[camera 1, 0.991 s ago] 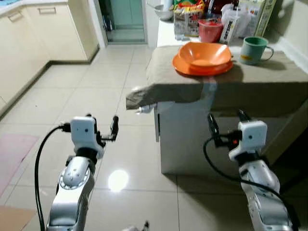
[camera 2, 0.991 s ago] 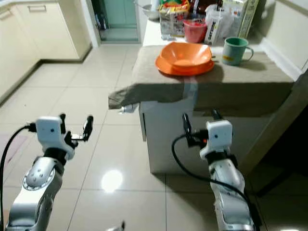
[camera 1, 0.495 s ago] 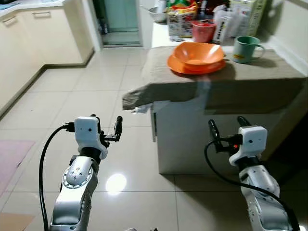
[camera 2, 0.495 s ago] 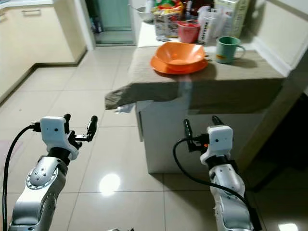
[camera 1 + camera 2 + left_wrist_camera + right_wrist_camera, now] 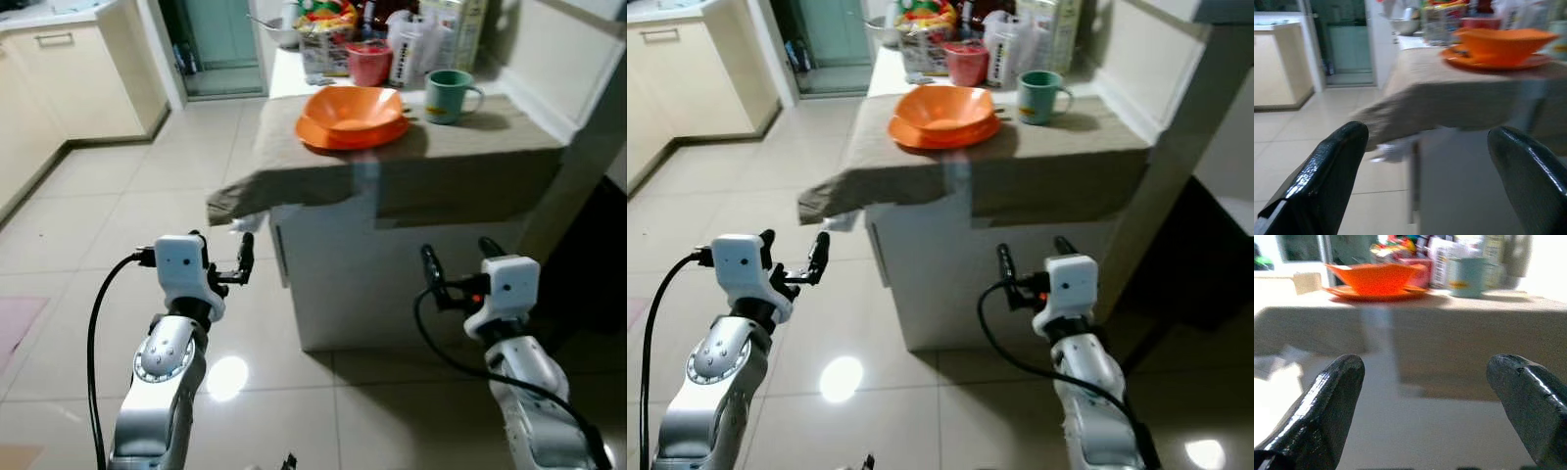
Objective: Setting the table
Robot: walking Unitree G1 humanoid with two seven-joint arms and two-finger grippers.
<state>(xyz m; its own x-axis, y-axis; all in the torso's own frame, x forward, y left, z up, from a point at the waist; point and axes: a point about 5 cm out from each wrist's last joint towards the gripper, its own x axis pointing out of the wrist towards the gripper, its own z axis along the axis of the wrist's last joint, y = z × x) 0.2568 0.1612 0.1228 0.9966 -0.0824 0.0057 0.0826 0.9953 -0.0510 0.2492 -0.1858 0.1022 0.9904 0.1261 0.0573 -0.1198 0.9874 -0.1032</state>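
1. Near the worktop's left edge, an orange bowl sits in an orange plate; a green mug stands beside them.
2. In front of the worktop's front edge, left claw and right claw are released, empty.

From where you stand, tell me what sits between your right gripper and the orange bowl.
Nothing sits in the open air between them, and the right gripper is held slightly above the tabletop's height, facing the cloth-draped table front. The orange bowl sits on an orange plate on the table, and the table edge doesn't block a straight reach.
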